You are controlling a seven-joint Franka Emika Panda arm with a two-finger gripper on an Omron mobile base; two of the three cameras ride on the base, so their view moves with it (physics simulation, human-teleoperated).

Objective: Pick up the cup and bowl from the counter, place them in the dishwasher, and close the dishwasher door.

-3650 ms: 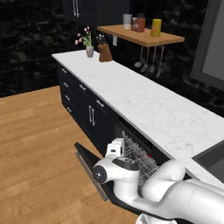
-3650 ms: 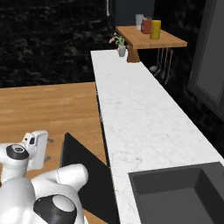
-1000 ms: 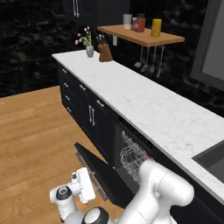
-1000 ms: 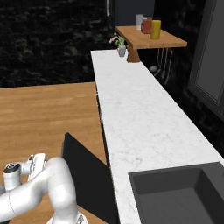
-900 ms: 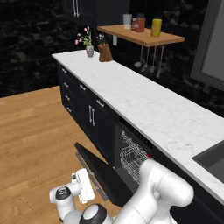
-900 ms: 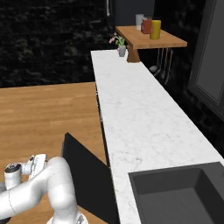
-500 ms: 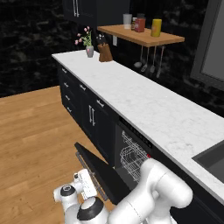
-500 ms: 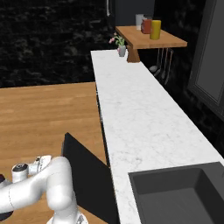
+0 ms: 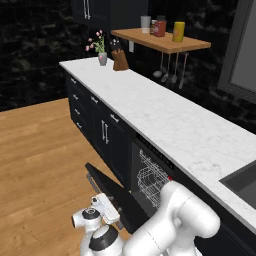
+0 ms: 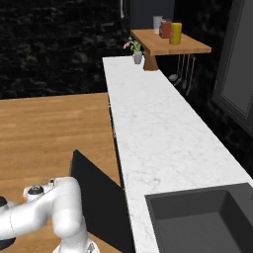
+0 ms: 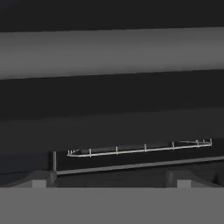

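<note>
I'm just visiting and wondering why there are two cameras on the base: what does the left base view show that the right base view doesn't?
The left base view looks into the dishwasher, showing its white wire rack, and along the dark cabinets with small handles. The right base view instead looks down into the dark sink and shows the broad dark face of the dishwasher door. Both share the white counter, the half-lowered door, the wooden shelf with jars, the flower vase and the wooden floor.
</note>
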